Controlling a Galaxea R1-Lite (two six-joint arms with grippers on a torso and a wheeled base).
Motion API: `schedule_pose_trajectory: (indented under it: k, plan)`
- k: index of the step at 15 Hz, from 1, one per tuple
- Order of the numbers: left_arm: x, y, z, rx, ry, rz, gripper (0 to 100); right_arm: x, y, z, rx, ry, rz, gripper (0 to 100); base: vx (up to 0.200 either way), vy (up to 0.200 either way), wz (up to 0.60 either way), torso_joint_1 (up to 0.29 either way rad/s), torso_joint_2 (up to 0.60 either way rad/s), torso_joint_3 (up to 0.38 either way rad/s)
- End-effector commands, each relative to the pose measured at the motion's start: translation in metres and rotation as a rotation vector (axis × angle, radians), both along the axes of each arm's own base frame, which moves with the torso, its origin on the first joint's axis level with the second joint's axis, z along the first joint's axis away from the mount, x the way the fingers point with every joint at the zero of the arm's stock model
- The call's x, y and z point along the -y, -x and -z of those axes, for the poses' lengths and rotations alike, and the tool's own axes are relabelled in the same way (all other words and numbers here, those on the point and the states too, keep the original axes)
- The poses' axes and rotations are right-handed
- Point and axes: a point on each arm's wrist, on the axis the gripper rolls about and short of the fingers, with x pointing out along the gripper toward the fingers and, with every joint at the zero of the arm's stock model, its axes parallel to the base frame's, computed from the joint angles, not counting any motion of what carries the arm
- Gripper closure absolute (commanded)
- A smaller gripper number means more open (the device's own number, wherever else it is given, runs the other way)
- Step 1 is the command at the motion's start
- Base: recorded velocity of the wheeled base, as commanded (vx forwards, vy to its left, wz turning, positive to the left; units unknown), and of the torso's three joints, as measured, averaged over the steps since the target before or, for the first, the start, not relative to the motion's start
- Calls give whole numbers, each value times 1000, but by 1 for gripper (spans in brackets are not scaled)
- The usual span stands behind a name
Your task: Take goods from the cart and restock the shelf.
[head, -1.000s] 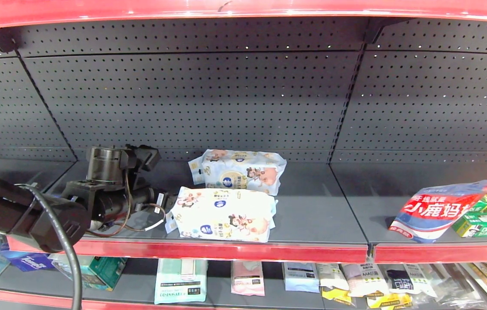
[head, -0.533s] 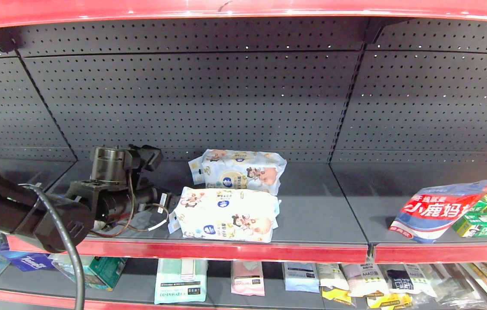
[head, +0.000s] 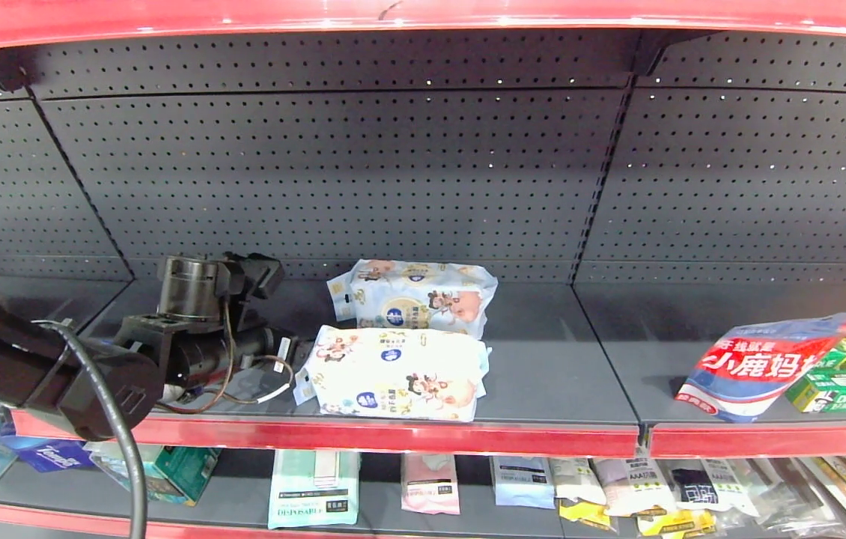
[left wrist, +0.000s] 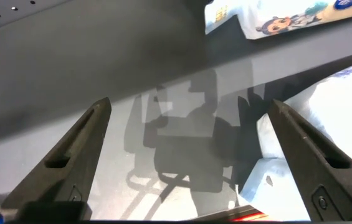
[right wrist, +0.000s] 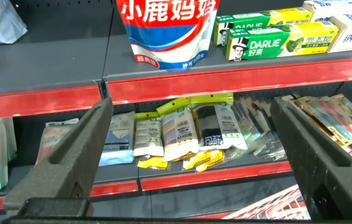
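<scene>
Two white packs with cartoon prints lie flat on the grey shelf (head: 550,374). The front pack (head: 395,372) sits near the red front lip, the back pack (head: 414,297) right behind it. My left arm (head: 198,344) rests low on the shelf just left of the front pack. My left gripper (left wrist: 191,162) is open over bare shelf with nothing between its fingers; the front pack (left wrist: 350,106) lies beside one finger and the back pack (left wrist: 275,15) farther off. My right gripper (right wrist: 191,162) is open and empty, out in front of the shelving.
A red and blue pouch (head: 767,363) and green toothpaste boxes (head: 842,385) stand on the shelf's right bay. The lower shelf (head: 468,486) holds several small packets and boxes. A perforated back wall (head: 363,172) closes the shelf behind.
The front pack has slid a little to the right on the shelf. My left arm has shifted slightly right with it.
</scene>
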Motion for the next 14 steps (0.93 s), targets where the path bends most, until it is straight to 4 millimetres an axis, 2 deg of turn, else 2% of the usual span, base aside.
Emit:
schedule_pose_trajectory:
  k: [1, 3, 5, 6, 9, 10, 11, 12, 14]
  plan:
    - [-6, 2, -7, 16, -3, -14, 0, 0, 0, 0, -2, 0, 0, 0, 0, 0, 0, 0, 0, 0]
    - [-21, 7, -20, 45, -8, -44, 0, 0, 0, 0, -2, 0, 0, 0, 0, 0, 0, 0, 0, 0]
    - [-28, 23, -37, 27, -9, -48, 0, 0, 0, 0, -2, 0, 0, 0, 0, 0, 0, 0, 0, 0]
    - [-34, 43, -55, 27, 0, -47, 0, 0, 0, 0, -2, 0, 0, 0, 0, 0, 0, 0, 0, 0]
    - [-47, 93, -81, 38, 32, -14, 0, 0, 0, 0, -2, 0, -2, 0, 0, 0, 0, 0, 0, 0]
    - [-56, 134, -92, 31, 37, -3, 0, 0, 0, 0, -1, -3, -1, 0, 0, 0, 0, 0, 0, 0]
    - [-60, 149, -96, 31, 37, -8, 0, 0, 0, 0, -1, -4, -1, 0, 0, 0, 0, 0, 0, 0]
    - [-72, 187, -107, 66, 55, -36, 0, 0, 0, 0, -1, -4, -1, 0, 0, 0, 0, 0, 0, 0]
    - [-83, 235, -114, 132, 130, -49, 0, 0, 0, 0, -1, -6, 0, 0, 0, 0, 0, 0, 0, 0]
